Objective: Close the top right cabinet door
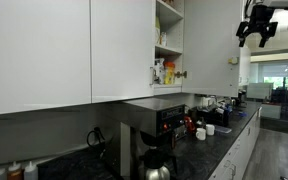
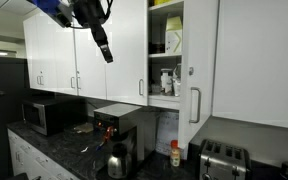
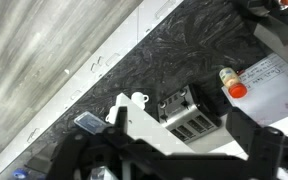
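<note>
High before the cabinets [image 2: 59,50], the gripper [image 2: 105,52] hangs, jaws apart, well apart from the open top right cabinet door [image 2: 201,60]. This looks like the approach; next it must reach the door and push it shut.

The gripper [image 1: 255,38] is matte black all over, a blocky body that splits into two angular, jointed fingers [image 1: 242,41] narrowing to slim tips. In an exterior view [image 2: 105,50] it reads as a long, dark, tapering shape with a thicker black wrist section above it. The arm [image 2: 82,12] behind that is dark as well, and a blue patch [image 2: 48,7] shows on its upper part. In the wrist view the gripper [image 3: 169,165] fills the bottom edge as black bars and linkages with hard, straight edges. They are blurred, so screws or markings cannot be made out.
</note>
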You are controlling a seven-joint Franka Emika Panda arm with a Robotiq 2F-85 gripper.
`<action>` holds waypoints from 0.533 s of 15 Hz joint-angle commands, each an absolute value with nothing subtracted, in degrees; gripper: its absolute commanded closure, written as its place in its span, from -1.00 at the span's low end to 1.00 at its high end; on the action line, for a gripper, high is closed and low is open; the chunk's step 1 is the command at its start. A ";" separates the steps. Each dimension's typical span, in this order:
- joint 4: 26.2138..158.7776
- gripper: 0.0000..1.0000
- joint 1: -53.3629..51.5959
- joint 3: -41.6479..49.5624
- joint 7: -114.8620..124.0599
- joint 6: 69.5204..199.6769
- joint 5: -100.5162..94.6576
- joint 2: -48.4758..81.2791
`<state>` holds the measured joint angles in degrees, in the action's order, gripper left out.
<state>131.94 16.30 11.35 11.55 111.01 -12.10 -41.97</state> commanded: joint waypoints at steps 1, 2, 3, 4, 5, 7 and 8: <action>129.40 -1.00 18.47 13.83 7.55 112.52 -14.51 -40.57; 128.81 -1.00 18.56 14.78 6.69 113.23 -14.73 -40.15; 128.50 -1.00 18.55 15.60 5.85 114.23 -14.82 -39.87; 128.15 -1.00 18.49 16.47 5.04 115.35 -14.68 -39.46; 127.59 -1.00 18.43 17.37 4.48 116.15 -14.22 -38.75; 127.05 -1.00 18.48 18.66 3.65 117.92 -13.80 -37.61; 126.77 -1.00 18.53 19.20 3.34 118.66 -13.65 -36.92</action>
